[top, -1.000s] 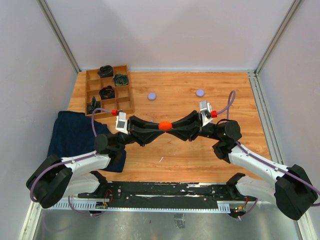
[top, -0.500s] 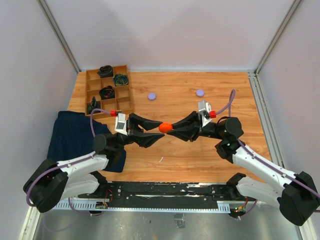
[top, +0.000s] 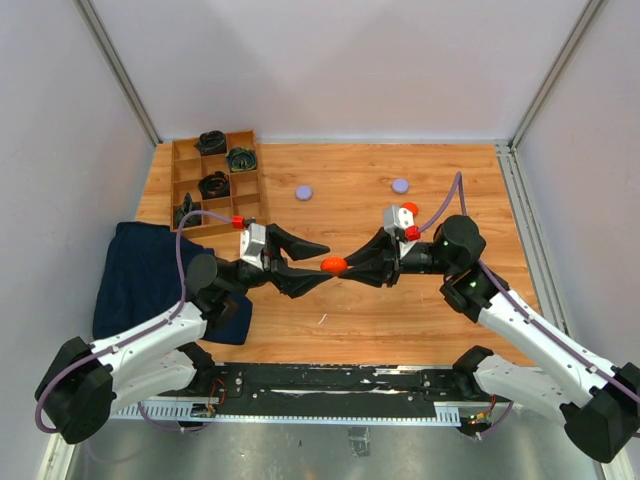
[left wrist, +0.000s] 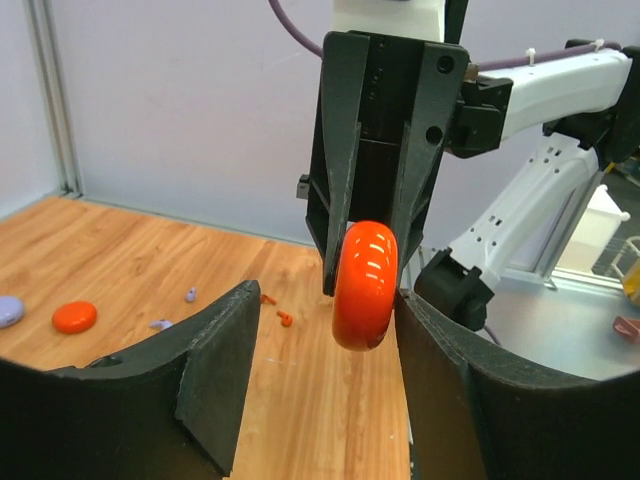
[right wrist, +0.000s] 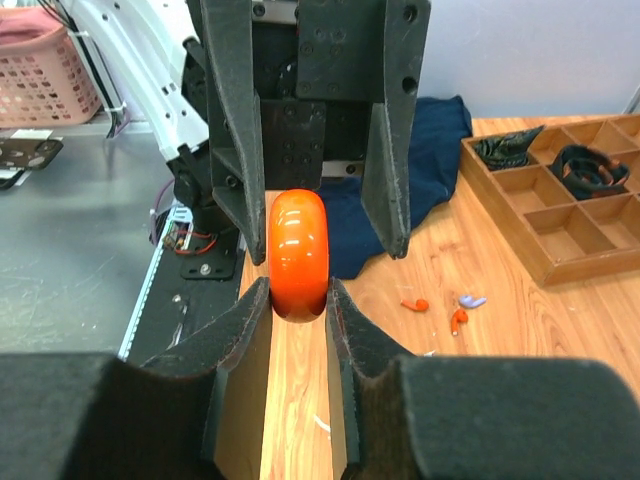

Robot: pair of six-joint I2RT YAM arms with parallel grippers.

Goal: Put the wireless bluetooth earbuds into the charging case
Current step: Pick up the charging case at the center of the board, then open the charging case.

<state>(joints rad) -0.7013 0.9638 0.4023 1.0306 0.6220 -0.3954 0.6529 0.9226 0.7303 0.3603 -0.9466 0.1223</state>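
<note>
My right gripper point(top: 346, 265) is shut on the round orange-red charging case point(top: 333, 265) and holds it on edge above the table's middle. In the right wrist view the pads point(right wrist: 298, 296) clamp the case point(right wrist: 297, 255) on both sides. My left gripper point(top: 324, 263) is open, its fingers standing either side of the case point(left wrist: 365, 285); the gripper also shows in the left wrist view point(left wrist: 322, 312). Tiny stemmed earbuds lie on the wood: orange-red ones point(left wrist: 285, 319) point(right wrist: 415, 304) and lavender ones point(left wrist: 190, 294) point(right wrist: 470, 300). The arms hide them in the top view.
A wooden compartment tray point(top: 248, 205) with black coiled bundles stands at the back left. A dark blue cloth point(top: 145, 270) lies at the left. Two lavender discs point(top: 304, 193) point(top: 400, 185) and an orange-red disc point(left wrist: 75, 316) lie on the table.
My left gripper has opened and let go of the case, which both grippers held before. The right gripper keeps the case, which has come slightly nearer and lower.
</note>
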